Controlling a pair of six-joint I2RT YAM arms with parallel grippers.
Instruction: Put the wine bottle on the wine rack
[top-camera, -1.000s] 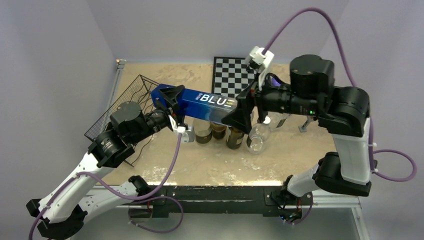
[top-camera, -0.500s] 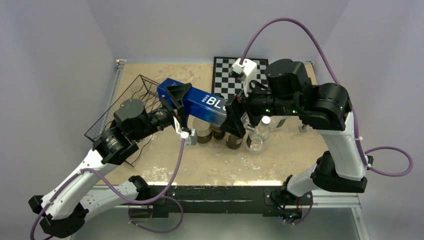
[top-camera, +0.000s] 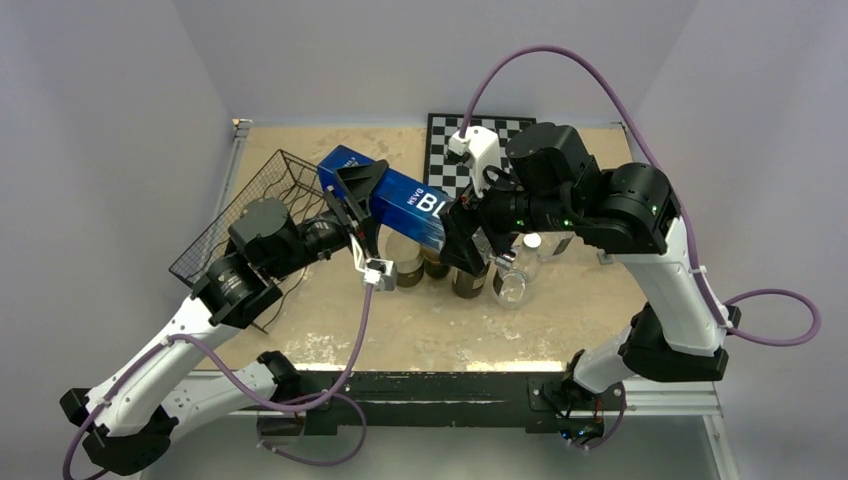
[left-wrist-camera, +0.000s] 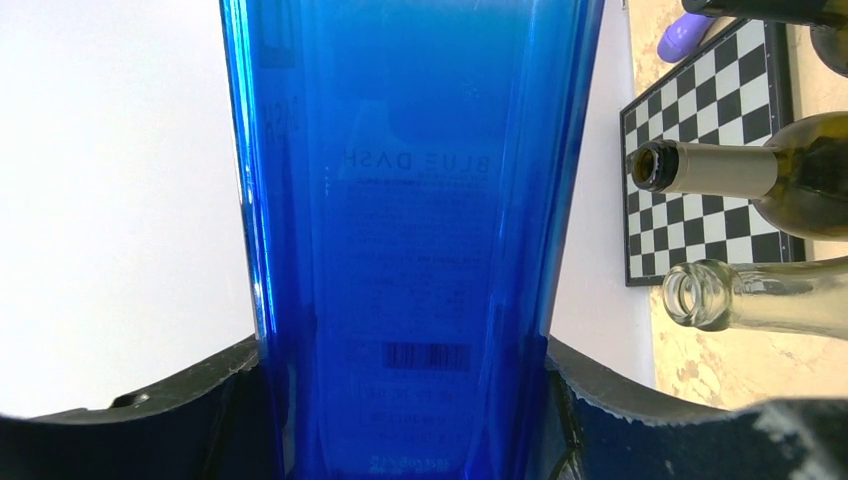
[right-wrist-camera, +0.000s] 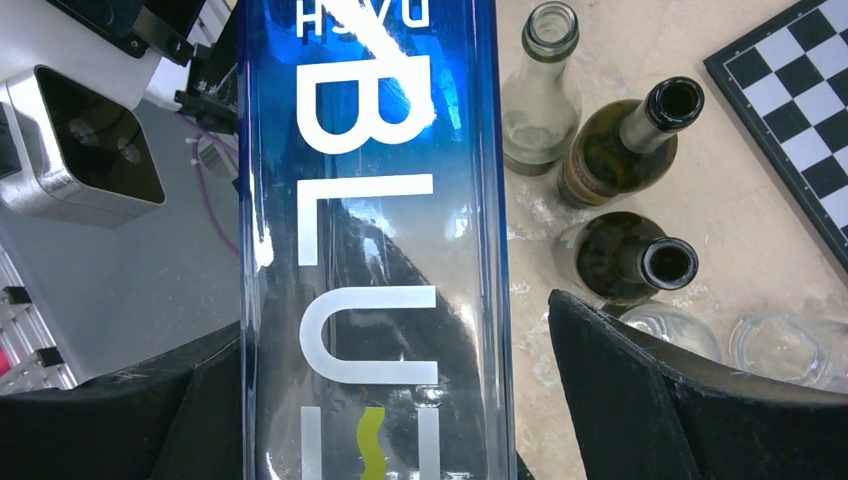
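- Wine bottle, the blue square-sided glass one lettered BLUE, is up in the air and lying sideways between the two arms. It's not on the rack yet!
- Far left, the black wire wine rack sits at the desk edge, partly under the left arm. The bottle's left end hangs by the rack's back right side.
- Left gripper is clamped on the bottle, about half open, with both fingers pressed flat against the glass sides.
- Right gripper straddles the other end with its jaws wide. The wrist view shows a gap on one side, so I'd say it isn't holding the bottle.
- Danger one: if the left gripper alone carries this long, slick bottle, the free end could sag or twist in that grip.
- Right below that free end stand the open bottles, dark and clear glass packed close. A droop or a low swing would knock them over.
- Danger two: the left arm crowds the rack, so the swing across looks tight, and catching the mesh wall could shove the rack.
- Danger three: flat sides on wavy wires may settle crooked if the bottle is let go early.
- Chessboard lies at the back of the desk, clear of all this.
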